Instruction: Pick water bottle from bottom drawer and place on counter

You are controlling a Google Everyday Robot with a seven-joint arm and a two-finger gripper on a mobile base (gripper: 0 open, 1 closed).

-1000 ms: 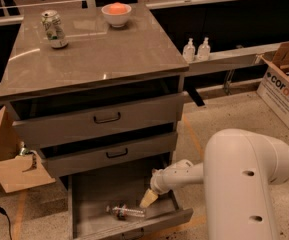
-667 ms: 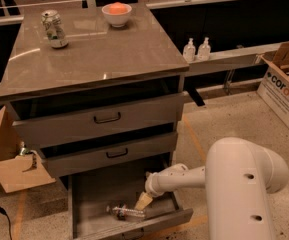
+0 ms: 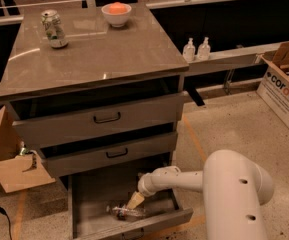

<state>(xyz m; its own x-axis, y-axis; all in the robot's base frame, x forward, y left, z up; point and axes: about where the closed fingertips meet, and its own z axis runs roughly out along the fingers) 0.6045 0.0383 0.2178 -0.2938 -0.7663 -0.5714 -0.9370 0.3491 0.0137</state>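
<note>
The water bottle lies on its side on the floor of the open bottom drawer, near its front wall. My gripper reaches down into the drawer from the right on the white arm, its tan fingertips just above the bottle's middle. The counter is the glossy grey-brown top of the cabinet, above the two shallower drawers.
A green-white soda can and a white bowl with an orange thing stand on the counter's far side. Two pump bottles stand on the pale ledge. Cardboard boxes sit at the far right and left.
The gripper has moved left and down inside the bottom drawer, closer to the water bottle. The bottle has not moved.
</note>
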